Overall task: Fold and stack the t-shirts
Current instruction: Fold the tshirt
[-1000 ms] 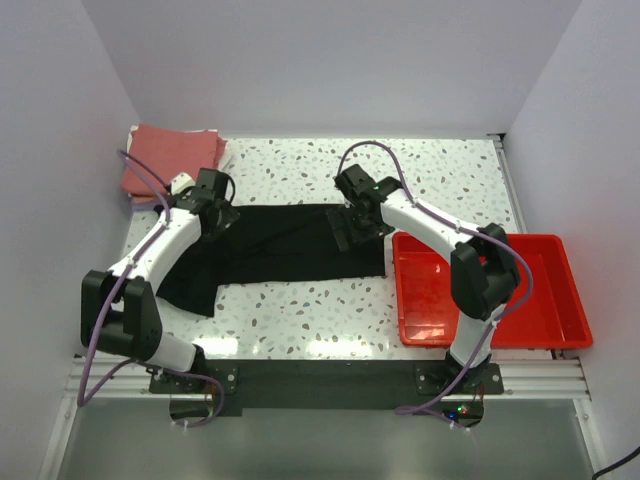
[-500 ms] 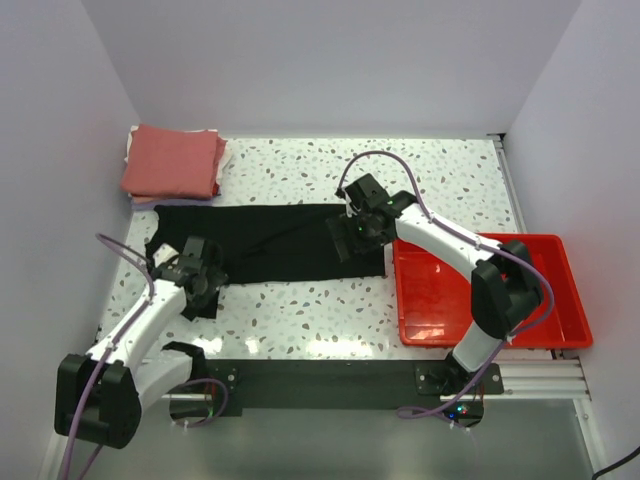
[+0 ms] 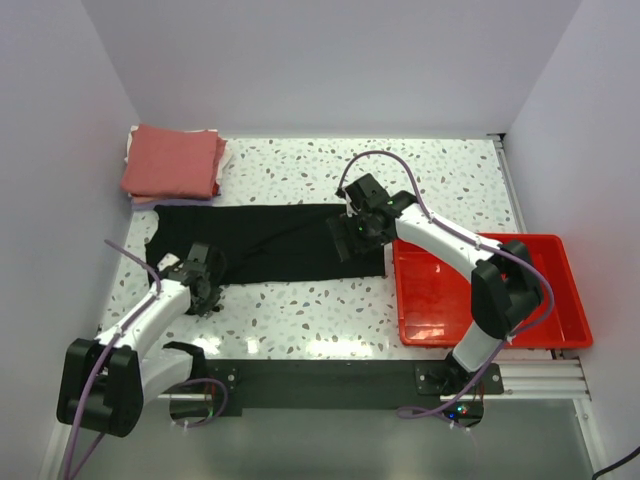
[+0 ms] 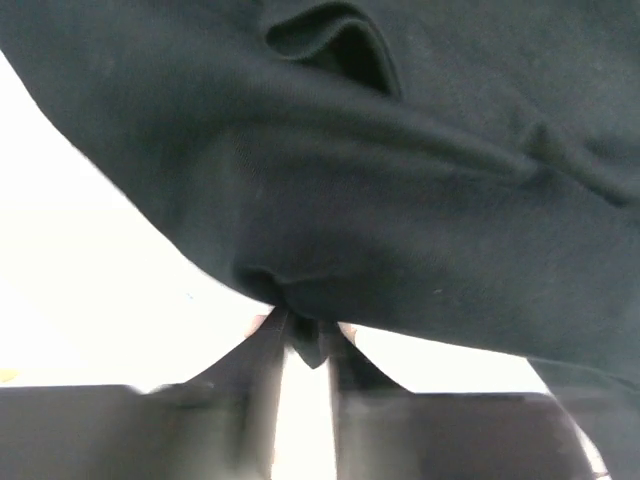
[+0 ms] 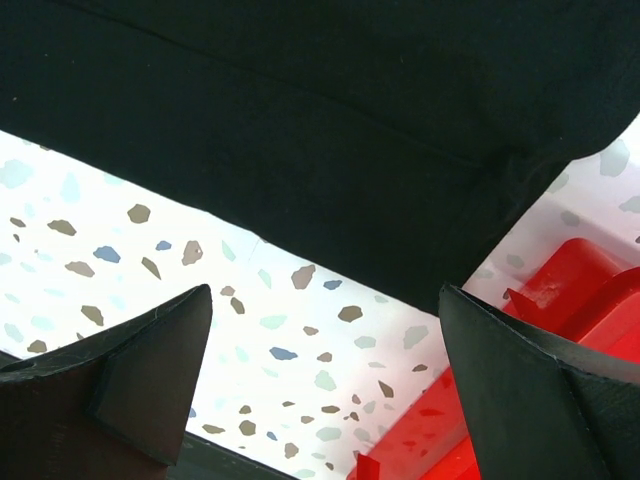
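A large black t-shirt point(image 3: 285, 240) lies spread across the middle of the table. My left gripper point(image 3: 204, 291) sits at its near left corner, shut on a fold of the black cloth point(image 4: 400, 200); in the left wrist view the fabric bunches up between the left gripper's point(image 4: 308, 345) two fingers. My right gripper point(image 3: 353, 232) hovers over the shirt's right part, open, with nothing between its fingers. In the right wrist view the right gripper point(image 5: 325, 292) frames bare table, and the black shirt's point(image 5: 300, 130) hem lies just beyond. A folded salmon-red t-shirt point(image 3: 172, 160) tops a stack at the far left corner.
A red plastic tray point(image 3: 560, 300) stands at the right, its corner point(image 5: 585, 290) close to the black shirt's right edge. White cloth point(image 3: 224, 156) peeks out under the salmon-red stack. Speckled tabletop point(image 3: 320, 310) shows in front of the shirt. Walls close in on the left, back and right.
My left arm swung from the shirt's far left part down to its near left corner and shut on the cloth. My right gripper barely moved and stayed open.
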`<state>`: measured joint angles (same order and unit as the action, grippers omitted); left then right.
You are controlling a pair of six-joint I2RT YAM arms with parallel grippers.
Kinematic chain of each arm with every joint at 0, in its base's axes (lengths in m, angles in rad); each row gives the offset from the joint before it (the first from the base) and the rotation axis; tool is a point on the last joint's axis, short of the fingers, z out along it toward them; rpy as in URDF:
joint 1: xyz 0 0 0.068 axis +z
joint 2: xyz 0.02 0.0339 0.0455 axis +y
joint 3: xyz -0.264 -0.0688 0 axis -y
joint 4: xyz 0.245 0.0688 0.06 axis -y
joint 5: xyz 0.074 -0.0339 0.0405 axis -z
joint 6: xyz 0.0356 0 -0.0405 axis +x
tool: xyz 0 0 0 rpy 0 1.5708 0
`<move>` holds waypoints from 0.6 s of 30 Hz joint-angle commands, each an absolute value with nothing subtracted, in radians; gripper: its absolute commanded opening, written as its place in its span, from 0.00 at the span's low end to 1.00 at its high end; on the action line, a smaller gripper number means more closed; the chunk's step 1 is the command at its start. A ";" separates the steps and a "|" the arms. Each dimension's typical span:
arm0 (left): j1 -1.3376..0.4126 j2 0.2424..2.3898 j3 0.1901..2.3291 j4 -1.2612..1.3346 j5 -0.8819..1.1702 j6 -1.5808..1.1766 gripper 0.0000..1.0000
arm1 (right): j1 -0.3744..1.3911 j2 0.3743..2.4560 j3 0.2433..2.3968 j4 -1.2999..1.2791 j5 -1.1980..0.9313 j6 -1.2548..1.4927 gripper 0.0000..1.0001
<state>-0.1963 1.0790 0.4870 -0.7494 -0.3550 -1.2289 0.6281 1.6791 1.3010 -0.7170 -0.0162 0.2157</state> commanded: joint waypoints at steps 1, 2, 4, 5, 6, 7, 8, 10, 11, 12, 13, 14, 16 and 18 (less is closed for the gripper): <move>-0.187 1.095 0.453 -0.713 -0.328 -1.227 0.07 | 0.630 1.670 1.305 -0.716 0.015 0.210 0.99; -0.187 1.089 0.459 -0.716 -0.330 -1.230 0.00 | 0.632 1.672 1.307 -0.719 0.017 0.213 0.99; -0.187 1.065 0.466 -0.719 -0.344 -1.224 0.00 | 0.630 1.680 1.309 -0.719 0.017 0.215 0.99; -0.187 1.048 0.475 -0.724 -0.362 -1.226 0.00 | 0.630 1.681 1.308 -0.719 0.020 0.216 0.99; -0.187 1.039 0.483 -0.730 -0.374 -1.226 0.00 | 0.630 1.683 1.307 -0.719 0.020 0.215 0.99; -0.187 1.029 0.491 -0.738 -0.386 -1.224 0.00 | 0.630 1.680 1.304 -0.719 0.023 0.216 0.99; -0.189 1.020 0.515 -0.741 -0.400 -1.221 0.00 | 0.632 1.678 1.302 -0.719 0.023 0.216 0.99; -0.186 1.002 0.549 -0.756 -0.455 -1.209 0.00 | 0.632 1.672 1.298 -0.719 0.028 0.216 0.99; -0.186 0.999 0.586 -0.765 -0.477 -1.209 0.00 | 0.632 1.667 1.296 -0.718 0.028 0.216 0.99; -0.181 0.997 0.604 -0.775 -0.510 -1.209 0.00 | 0.630 1.666 1.295 -0.719 0.031 0.216 0.99; -0.179 0.999 0.621 -0.770 -0.523 -1.195 0.00 | 0.630 1.664 1.293 -0.718 0.031 0.216 0.99; -0.175 1.002 0.652 -0.764 -0.532 -1.184 0.00 | 0.630 1.663 1.293 -0.718 0.034 0.215 0.99; -0.154 1.020 0.678 -0.729 -0.551 -1.137 0.00 | 0.630 1.661 1.290 -0.719 0.038 0.216 0.99; -0.114 1.054 0.716 -0.706 -0.554 -1.112 0.00 | 0.630 1.660 1.290 -0.719 0.043 0.216 0.99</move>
<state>-0.1581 1.0260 0.6495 -0.7559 -0.4786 -1.1755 0.6281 1.6802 1.3003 -0.7181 0.0143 0.2165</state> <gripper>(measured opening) 0.030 0.987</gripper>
